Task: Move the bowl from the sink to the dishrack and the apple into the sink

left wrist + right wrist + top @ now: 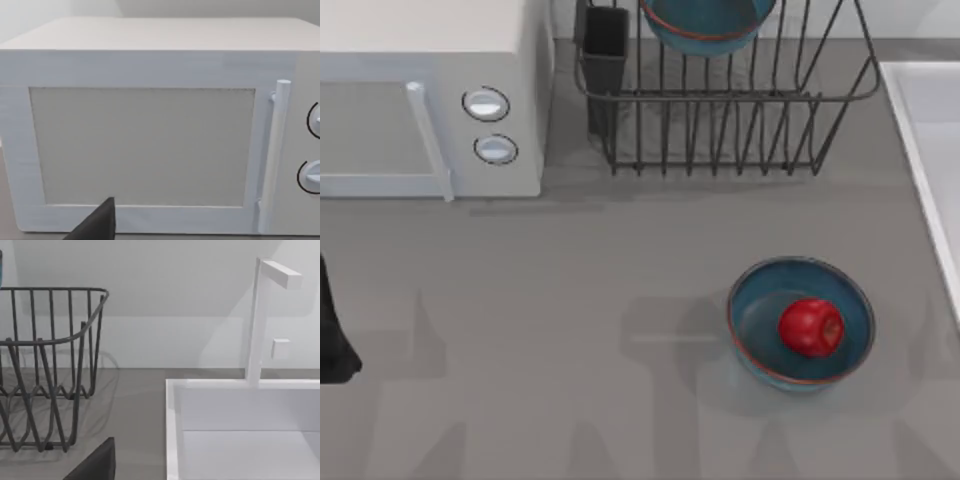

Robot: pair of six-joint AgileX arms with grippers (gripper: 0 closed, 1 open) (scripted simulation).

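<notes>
A teal-blue bowl (pixel 705 25) with an orange-red rim rests inside the dark wire dishrack (pixel 720 130) at the back of the table. A second, identical bowl (pixel 760 310) stands on the grey tabletop at the front right and holds the red apple (pixel 810 327). The white sink (pixel 920 120) runs along the right edge; the right wrist view looks into its pale basin (pixel 172 430), which holds nothing. My left arm (pixel 332 335) sits at the far left edge, its gripper (pixel 97 227) facing the microwave. My right gripper (pixel 97 465) faces the dishrack (pixel 45 365) and the sink.
A white microwave (pixel 430 100) with two round knobs fills the back left corner. A black utensil cup (pixel 605 50) sits at the dishrack's left corner. A white faucet (pixel 257 325) rises behind the sink. Open grey tabletop lies between the microwave and the front bowl.
</notes>
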